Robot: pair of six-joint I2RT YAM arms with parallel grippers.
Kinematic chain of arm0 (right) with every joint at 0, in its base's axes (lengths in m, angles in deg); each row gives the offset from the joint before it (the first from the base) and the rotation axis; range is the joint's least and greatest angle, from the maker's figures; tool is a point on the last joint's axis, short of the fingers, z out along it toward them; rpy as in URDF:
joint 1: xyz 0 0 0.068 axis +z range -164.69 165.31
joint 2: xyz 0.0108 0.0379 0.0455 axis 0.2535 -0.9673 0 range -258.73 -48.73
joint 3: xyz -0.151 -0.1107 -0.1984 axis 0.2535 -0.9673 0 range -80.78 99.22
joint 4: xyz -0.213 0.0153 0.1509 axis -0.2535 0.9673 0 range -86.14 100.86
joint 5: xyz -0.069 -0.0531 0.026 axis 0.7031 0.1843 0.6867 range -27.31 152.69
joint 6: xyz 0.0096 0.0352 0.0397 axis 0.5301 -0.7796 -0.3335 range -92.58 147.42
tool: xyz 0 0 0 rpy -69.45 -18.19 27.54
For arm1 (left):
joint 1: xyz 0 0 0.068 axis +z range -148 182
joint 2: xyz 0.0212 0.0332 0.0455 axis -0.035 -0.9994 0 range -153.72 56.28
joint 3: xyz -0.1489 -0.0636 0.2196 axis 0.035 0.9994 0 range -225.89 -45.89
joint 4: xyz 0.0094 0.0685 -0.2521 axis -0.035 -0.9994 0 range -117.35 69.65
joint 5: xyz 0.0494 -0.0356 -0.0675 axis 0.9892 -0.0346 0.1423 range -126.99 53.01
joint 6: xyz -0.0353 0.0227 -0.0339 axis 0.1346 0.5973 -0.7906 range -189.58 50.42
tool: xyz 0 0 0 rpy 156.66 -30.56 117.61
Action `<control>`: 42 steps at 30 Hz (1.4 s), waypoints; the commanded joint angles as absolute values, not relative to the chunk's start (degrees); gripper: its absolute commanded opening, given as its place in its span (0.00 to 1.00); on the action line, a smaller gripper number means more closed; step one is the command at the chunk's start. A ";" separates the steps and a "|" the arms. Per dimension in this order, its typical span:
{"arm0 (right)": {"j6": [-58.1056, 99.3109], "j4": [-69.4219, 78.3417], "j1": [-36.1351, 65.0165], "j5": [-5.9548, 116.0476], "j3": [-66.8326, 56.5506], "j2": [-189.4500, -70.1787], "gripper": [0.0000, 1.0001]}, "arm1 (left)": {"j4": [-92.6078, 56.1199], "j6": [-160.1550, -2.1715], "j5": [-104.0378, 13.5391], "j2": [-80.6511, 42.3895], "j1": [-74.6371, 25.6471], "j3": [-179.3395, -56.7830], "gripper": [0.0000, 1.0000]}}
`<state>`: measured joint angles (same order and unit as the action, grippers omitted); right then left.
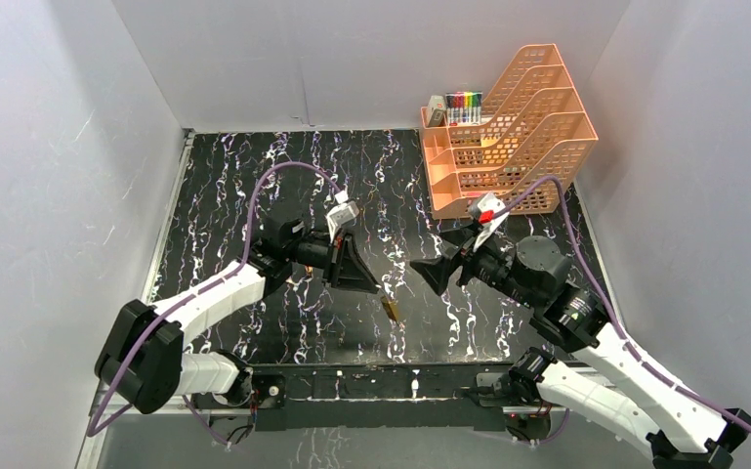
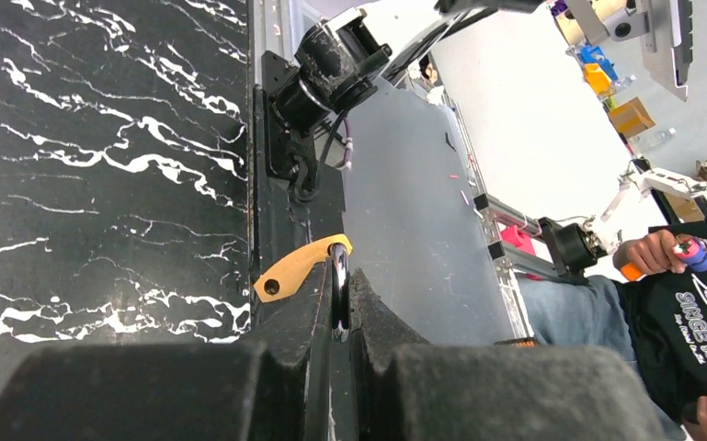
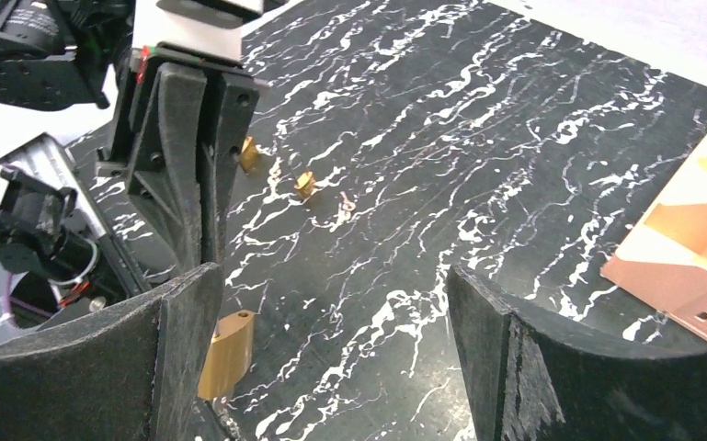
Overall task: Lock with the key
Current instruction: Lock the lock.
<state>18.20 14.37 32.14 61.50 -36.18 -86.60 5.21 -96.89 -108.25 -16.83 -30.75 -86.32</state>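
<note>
Padlock dangles from my left claw, which is pinched tight on its steel shackle, high over the black marbled surface between my two arms. My right claw faces it, spread wide, holding and touching nothing. I see no key in the lock. By my judgement the step in hand is bringing my right claw to the padlock to grip it. Small brass pieces lie beyond, too small to name. Next comes a precise pinch, then lining up with the keyhole.
</note>
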 commanded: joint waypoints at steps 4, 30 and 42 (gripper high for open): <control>19.60 9.12 31.90 51.49 -39.08 -86.20 0.98 | 20.72 -102.82 -99.86 -9.13 -30.95 -84.69 0.00; 25.70 -29.94 31.87 43.16 -57.85 -82.70 0.99 | 40.07 -105.84 -72.99 4.36 -30.95 -72.17 0.00; 27.33 -39.70 31.90 39.98 -58.07 -89.55 0.97 | 41.86 -106.78 -74.18 5.12 -30.95 -72.17 0.00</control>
<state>26.14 -32.78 32.14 41.32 -59.69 -88.09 34.87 -106.69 -73.94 3.22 -30.79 -71.74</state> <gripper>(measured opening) 0.983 0.040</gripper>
